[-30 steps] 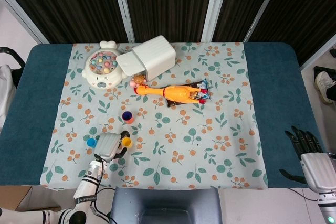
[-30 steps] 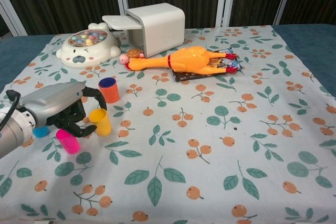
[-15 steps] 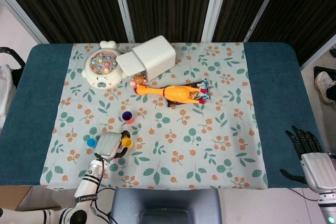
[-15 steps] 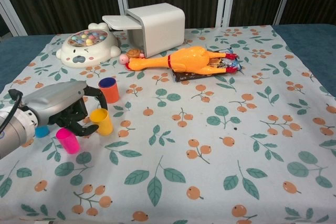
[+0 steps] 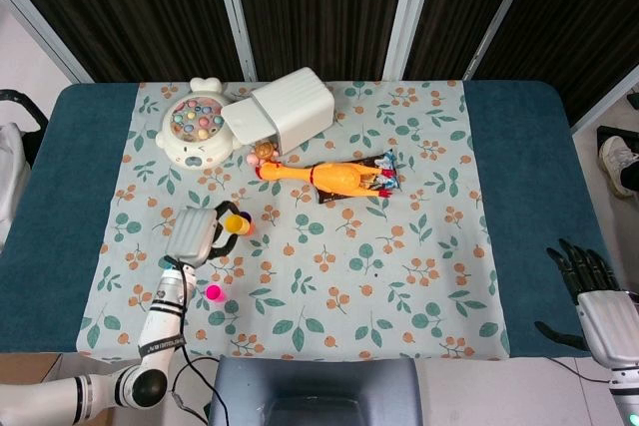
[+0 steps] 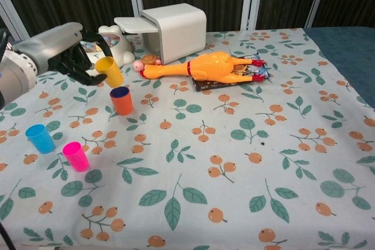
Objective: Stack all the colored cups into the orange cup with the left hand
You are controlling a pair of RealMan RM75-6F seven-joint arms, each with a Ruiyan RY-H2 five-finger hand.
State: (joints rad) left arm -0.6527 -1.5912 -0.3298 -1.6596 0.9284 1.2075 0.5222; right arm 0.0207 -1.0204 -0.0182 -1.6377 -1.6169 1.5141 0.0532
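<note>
Yellow cup (image 6: 110, 71) clamped in left hand (image 6: 69, 54) fingers, aloft just at eleven o'clock of orange cup (image 6: 122, 100) on cloth, mid-carry; next, centring over the rim, lowering, releasing; right hand (image 5: 589, 291) idle, fingers apart.

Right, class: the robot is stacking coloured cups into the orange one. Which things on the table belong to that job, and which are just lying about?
Part of the job:
- orange cup
- yellow cup, held above it by the left robot hand
- blue cup
- pink cup

Just lying about:
- rubber chicken
- white bin on its side
- bear-shaped toy
</note>
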